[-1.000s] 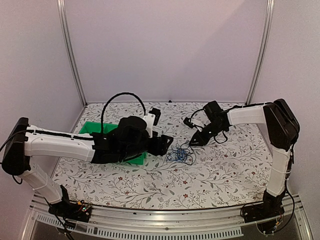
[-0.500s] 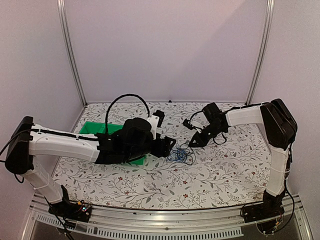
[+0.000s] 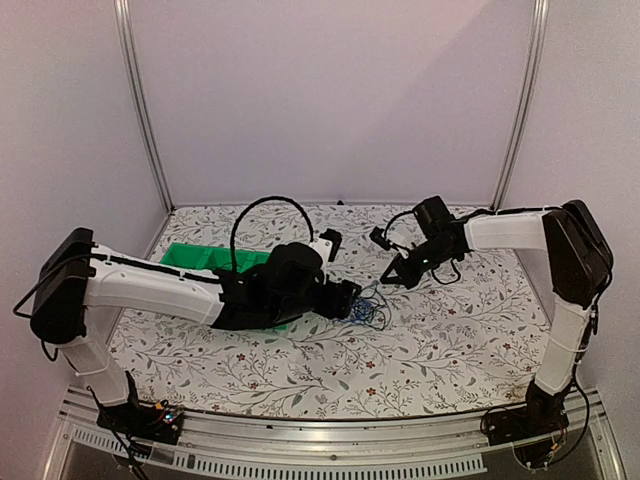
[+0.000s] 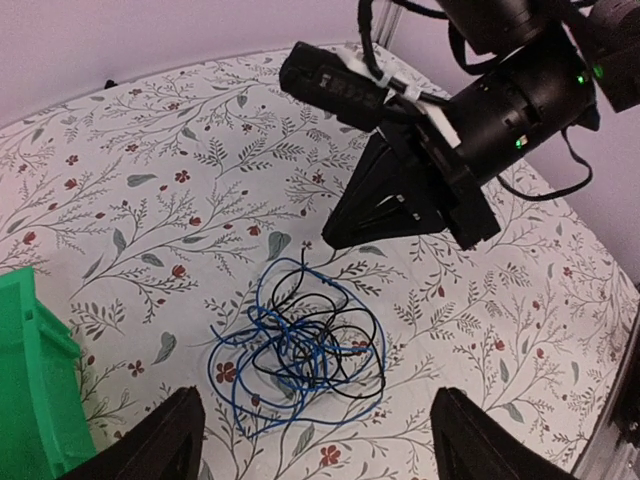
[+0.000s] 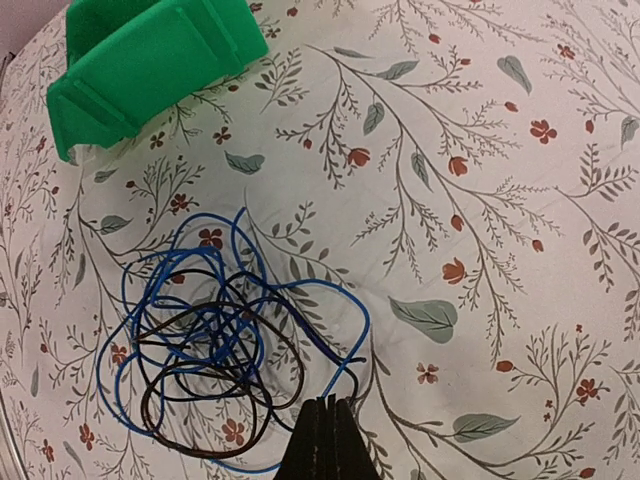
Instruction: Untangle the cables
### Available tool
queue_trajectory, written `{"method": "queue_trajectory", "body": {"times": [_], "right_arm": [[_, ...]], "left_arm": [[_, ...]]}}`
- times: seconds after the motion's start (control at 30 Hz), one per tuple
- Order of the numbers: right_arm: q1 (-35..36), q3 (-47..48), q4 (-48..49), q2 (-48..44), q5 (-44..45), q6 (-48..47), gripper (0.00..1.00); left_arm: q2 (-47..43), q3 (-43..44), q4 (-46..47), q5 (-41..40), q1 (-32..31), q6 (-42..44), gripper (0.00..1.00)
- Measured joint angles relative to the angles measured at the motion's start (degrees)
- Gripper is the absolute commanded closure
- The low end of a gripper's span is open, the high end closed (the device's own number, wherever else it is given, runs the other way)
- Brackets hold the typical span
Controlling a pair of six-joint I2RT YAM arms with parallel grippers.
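Floral tablecloth. The cables lie in one blue-and-black snarl near the bin, on its right-arm side. Over the last second my left gripper has slid away from the bin and now hangs over the snarl, fingers spread wide, holding nothing. My right gripper has backed off slightly, beyond the snarl from the bin, fingers pressed together. No strand reaches its tips; none is pinched. My reading: left is lined up to grab, and no strand is separated yet.
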Motion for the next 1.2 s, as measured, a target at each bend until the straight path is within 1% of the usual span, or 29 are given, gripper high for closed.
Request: {"method": "queue_trajectory", "body": {"times": [0.13, 0.23, 0.27, 0.33, 0.47, 0.6, 0.67, 0.8, 1.2], "right_arm": [[0.0, -1.6, 0.1, -8.0, 0.0, -0.1, 0.99], [0.0, -2.1, 1.0, -13.1, 0.0, 0.1, 0.74], [0.0, -2.1, 1.5, -13.7, 0.0, 0.2, 0.69], [0.0, -1.9, 2.3, -13.3, 0.0, 0.2, 0.64], [0.0, 0.6, 1.4, -6.6, -0.3, 0.5, 0.63], [0.0, 4.8, -1.1, 0.8, -0.4, 0.7, 0.62], [0.0, 6.6, -1.8, 3.1, -0.4, 1.2, 0.63], [0.0, 8.5, -2.1, 4.9, -0.5, 2.4, 0.64], [0.0, 8.6, -2.1, 7.0, -0.6, 3.8, 0.68]], "left_arm": [[5.6, 5.0, 0.1, -0.2, 0.0, 0.0, 0.2], [8.8, 8.6, -0.3, -0.6, -0.1, -0.2, 0.21], [9.7, 9.9, -0.7, -1.0, -0.1, -0.5, 0.21], [10.8, 11.8, -1.9, -1.9, -0.2, -1.6, 0.22], [10.9, 12.5, -3.7, -3.8, -0.2, -5.0, 0.22], [10.6, 11.2, -4.0, -4.3, -0.2, -7.3, 0.23], [10.5, 10.6, -4.2, -4.5, -0.2, -8.0, 0.23], [10.5, 9.8, -4.7, -4.5, -0.2, -8.8, 0.23], [10.2, 9.8, -4.9, -4.5, -0.2, -8.9, 0.23]]}}
